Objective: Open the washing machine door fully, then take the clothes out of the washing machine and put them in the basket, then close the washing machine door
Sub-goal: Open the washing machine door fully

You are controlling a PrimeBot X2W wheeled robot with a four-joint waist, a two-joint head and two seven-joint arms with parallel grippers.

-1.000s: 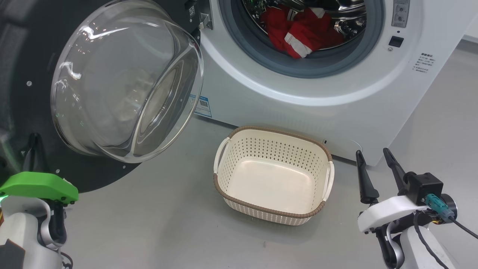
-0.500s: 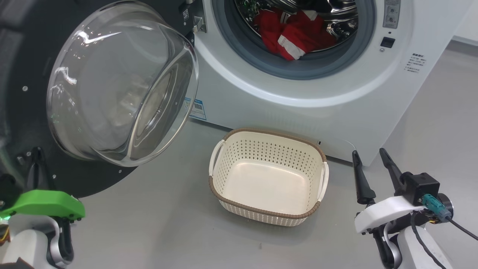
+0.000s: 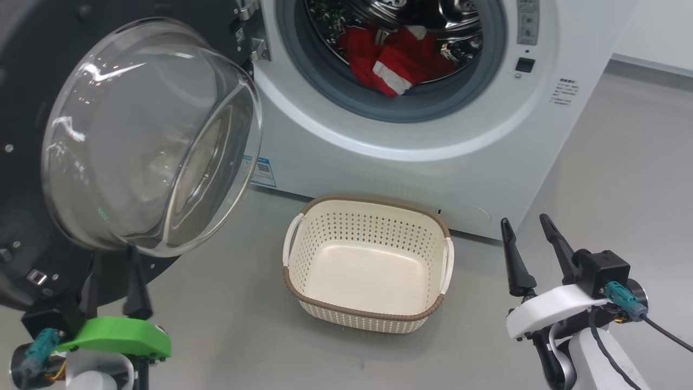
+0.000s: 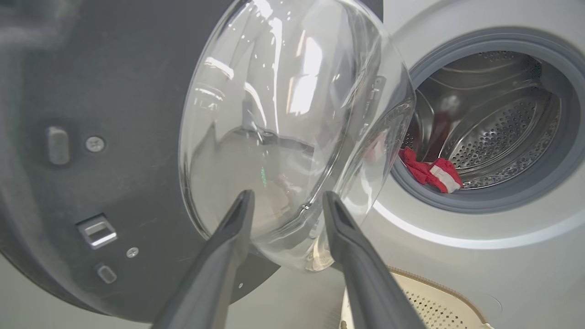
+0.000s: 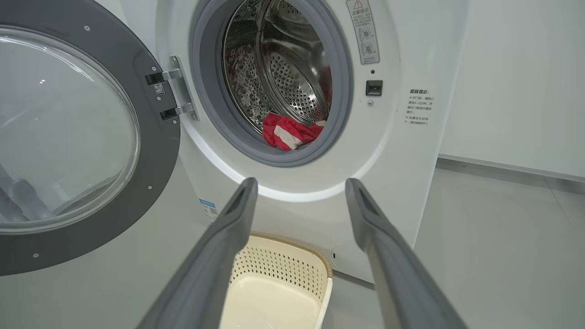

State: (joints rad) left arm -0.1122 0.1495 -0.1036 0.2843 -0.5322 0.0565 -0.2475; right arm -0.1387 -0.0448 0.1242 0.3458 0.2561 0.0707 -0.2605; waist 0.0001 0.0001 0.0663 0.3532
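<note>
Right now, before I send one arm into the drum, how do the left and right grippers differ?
The left gripper is close under the washing machine door, its fingertips at the lower edge of the glass bowl; I cannot tell if they touch. The right gripper stands clear, near the washing machine's lower right corner. The left has a green wrist cover, the right a white one. Both are open and hold nothing.

The left gripper (image 3: 111, 260) points up at the lower left, dark fingers parted — a green cover (image 3: 116, 336) sits on its wrist. The right gripper (image 3: 524, 219), at the lower right, holds its fingers spread wide.
</note>
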